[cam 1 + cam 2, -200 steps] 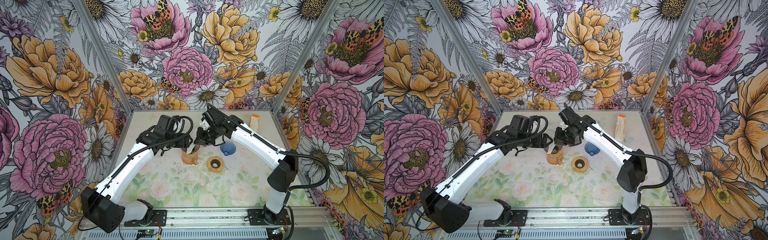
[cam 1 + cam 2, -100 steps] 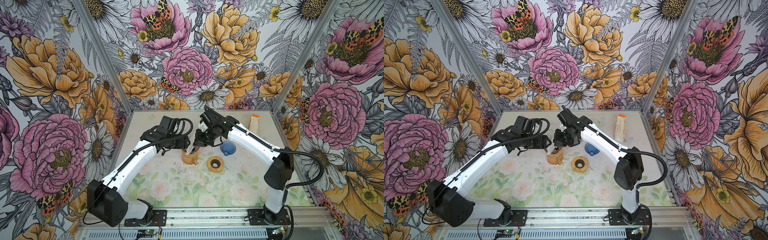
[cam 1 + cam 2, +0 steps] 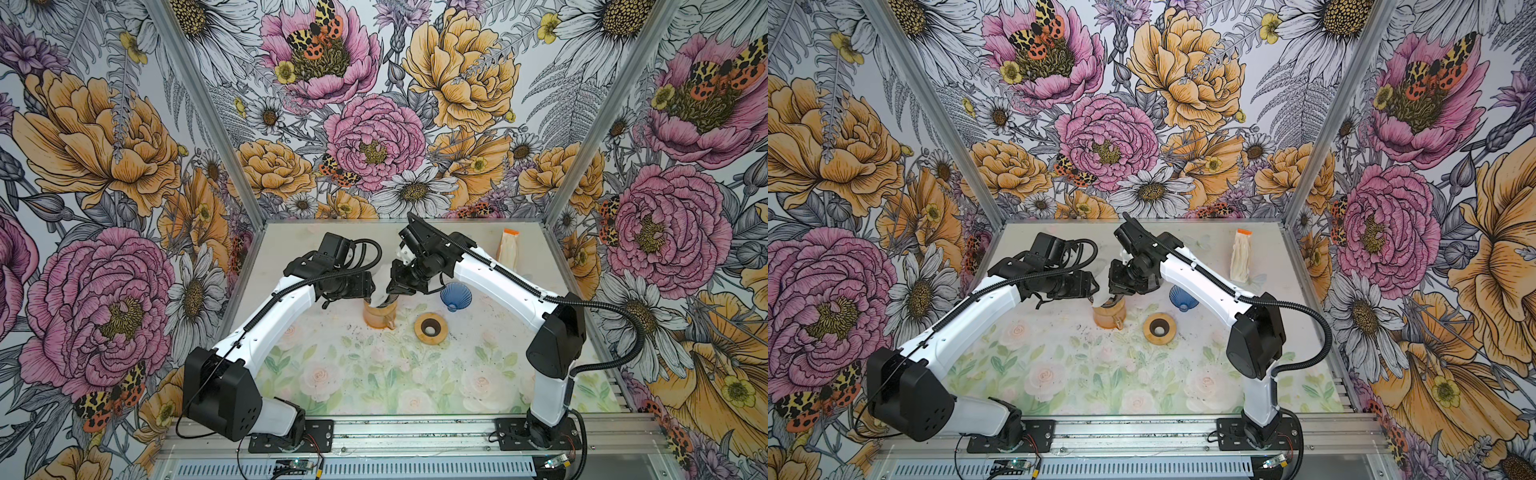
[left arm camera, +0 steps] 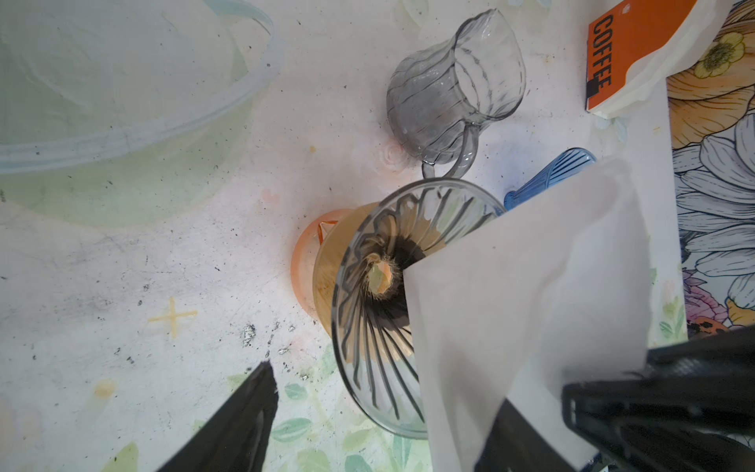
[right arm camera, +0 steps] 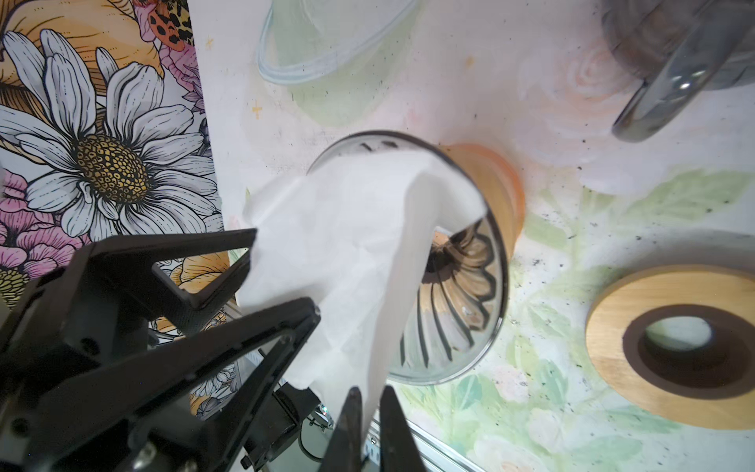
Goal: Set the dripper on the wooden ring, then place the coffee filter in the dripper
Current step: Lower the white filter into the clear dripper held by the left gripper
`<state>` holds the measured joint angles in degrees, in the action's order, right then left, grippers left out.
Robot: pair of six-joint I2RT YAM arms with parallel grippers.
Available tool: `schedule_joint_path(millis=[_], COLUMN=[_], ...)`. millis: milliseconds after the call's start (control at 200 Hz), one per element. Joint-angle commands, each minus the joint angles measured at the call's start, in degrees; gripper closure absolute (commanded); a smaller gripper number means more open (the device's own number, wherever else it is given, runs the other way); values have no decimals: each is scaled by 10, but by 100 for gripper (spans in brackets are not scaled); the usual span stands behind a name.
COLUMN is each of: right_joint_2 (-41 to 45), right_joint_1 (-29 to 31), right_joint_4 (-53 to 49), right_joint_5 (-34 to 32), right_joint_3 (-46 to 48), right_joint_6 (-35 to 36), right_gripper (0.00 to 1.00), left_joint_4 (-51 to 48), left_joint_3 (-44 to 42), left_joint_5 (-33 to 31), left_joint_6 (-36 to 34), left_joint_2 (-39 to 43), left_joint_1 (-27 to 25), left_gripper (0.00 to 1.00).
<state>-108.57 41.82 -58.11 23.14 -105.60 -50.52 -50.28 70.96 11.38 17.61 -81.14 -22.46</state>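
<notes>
My right gripper (image 5: 369, 394) has its jaws drawn almost together, with the upper edge of the coffee filter (image 5: 347, 253) caught in the thin gap between them. My left gripper (image 4: 416, 380) stands wide open. The paper passes between its fingers, close to one and well clear of the other, and it grips nothing.

The filter's pointed end is down inside the dripper (image 4: 367, 310), near the hole at the bottom, and it leans along one side of the glass cone. The rest of the paper sticks out above the rim toward both grippers, creased and not spread against the glass. The dripper stands upright on an orange jug (image 3: 376, 320), just below the middle of the frame in both top views, where my two grippers meet over it.

Right of the jug, a wooden ring (image 3: 442, 331) lies flat on the table. A blue funnel (image 3: 456, 294) sits just above and to the right of the ring. A coffee pack (image 3: 509, 251) lies at the upper right of the tabletop. The left wrist view also shows a grey glass jug (image 4: 449, 90) near the dripper.
</notes>
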Motion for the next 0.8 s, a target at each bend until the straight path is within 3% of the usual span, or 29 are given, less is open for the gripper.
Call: schedule_joint_path(millis=[0, 400, 796], right_joint_2=[-15, -49, -73], right_joint_1=[4, 11, 8], right_joint_4=[-15, -100, -110], right_joint_5=[-25, -98, -149], right_joint_3=[-21, -84, -98], right_joint_6=[13, 55, 81], right_gripper=[83, 70, 60], left_joint_4=[8, 10, 24], left_joint_3=[-5, -8, -20], left_joint_5=[3, 12, 14], left_joint_6=[-4, -12, -12], left_joint_2=[-5, -22, -23], left_joint_1=[5, 16, 34], left_gripper=[28, 28, 28])
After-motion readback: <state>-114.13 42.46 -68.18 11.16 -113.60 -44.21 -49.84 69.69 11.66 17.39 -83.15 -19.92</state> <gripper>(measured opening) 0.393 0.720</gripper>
